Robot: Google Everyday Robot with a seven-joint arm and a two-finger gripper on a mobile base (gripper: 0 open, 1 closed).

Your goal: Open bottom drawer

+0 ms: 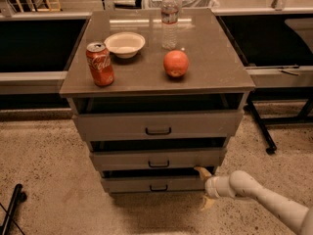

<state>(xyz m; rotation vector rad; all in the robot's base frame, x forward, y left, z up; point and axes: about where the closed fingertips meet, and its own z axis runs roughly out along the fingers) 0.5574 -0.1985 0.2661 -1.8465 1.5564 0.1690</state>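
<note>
The bottom drawer (146,184) is the lowest, narrowest grey front of the cabinet, with a small dark pull handle (158,188) at its centre. A dark gap shows above its front. My gripper (203,187) is at the drawer's right end, open, with one tan finger (200,170) above the front's top corner and the other below it near the floor. My white arm (254,192) reaches in from the lower right.
The middle drawer (157,158) and the top drawer (157,125) are above, each with a gap over it. On the cabinet top (215,77) stand a cola can (100,64), a bowl (125,44), a water bottle (169,19) and an orange fruit (176,63). A black leg (260,126) stands to the right.
</note>
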